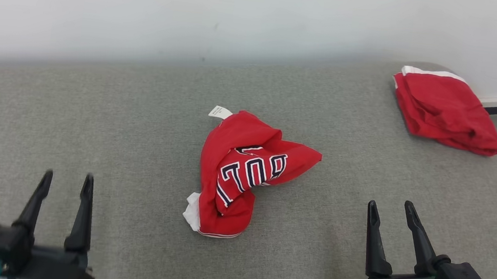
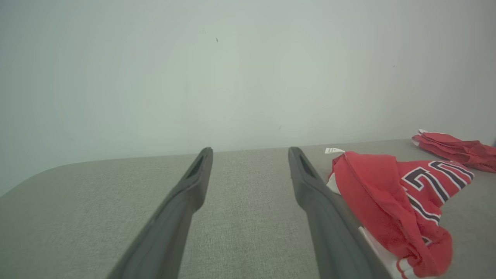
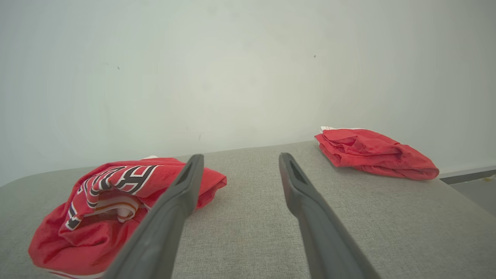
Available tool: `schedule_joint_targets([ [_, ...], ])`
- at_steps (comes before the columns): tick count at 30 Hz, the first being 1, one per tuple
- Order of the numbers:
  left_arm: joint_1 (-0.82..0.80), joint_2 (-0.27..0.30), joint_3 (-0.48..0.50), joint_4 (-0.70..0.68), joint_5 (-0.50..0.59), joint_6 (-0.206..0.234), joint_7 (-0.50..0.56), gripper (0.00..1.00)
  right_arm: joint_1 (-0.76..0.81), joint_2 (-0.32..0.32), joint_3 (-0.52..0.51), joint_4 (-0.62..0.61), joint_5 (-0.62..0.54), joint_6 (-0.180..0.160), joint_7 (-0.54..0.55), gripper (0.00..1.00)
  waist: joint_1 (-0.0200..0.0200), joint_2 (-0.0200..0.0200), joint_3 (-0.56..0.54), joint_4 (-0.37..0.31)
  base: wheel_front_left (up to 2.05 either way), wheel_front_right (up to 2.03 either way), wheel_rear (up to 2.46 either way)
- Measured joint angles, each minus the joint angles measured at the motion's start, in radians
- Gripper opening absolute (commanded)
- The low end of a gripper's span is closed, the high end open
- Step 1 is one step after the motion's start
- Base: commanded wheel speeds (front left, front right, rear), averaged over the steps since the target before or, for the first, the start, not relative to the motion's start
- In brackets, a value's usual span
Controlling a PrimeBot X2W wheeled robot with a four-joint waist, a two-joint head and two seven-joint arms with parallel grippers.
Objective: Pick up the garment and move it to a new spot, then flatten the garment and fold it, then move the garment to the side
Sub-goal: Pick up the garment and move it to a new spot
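Observation:
A crumpled red garment [image 1: 240, 171] with dark and white lettering and a white tag lies in a heap in the middle of the grey surface. It also appears at the right of the left wrist view as the garment [image 2: 391, 201] and at the left of the right wrist view as the garment [image 3: 112, 205]. My left gripper [image 1: 66, 183] stands open at the lower left, well left of the heap, holding nothing. My right gripper [image 1: 391, 210] is open at the lower right, apart from the cloth. Both hold nothing.
A second red garment [image 1: 443, 110], folded, lies at the far right corner of the grey padded surface [image 1: 92, 117], near its right edge. A pale wall [image 1: 197, 12] rises behind. Bare grey surface lies to the left of the heap.

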Motion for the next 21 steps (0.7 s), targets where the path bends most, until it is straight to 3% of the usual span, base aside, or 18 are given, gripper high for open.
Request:
schedule_joint_targets([
  [11, 0.161, -0.137, 0.166, 0.0, 0.126, -0.046, 0.0, 1.0, 0.003, 0.0, -0.001, 0.004, 0.0, 0.0, 0.0, 1.0, 0.0002, 0.0, 0.002, 0.041, 0.0, 0.0, 0.0],
  [21, 0.175, -0.2, 0.284, -0.021, 0.195, -0.084, 0.0, 1.0, 0.014, 0.0, 0.0, 0.018, -0.002, 0.0, 0.0, 1.0, 0.0001, -0.0001, 0.0, 0.068, 0.0, 0.0, 0.0],
])
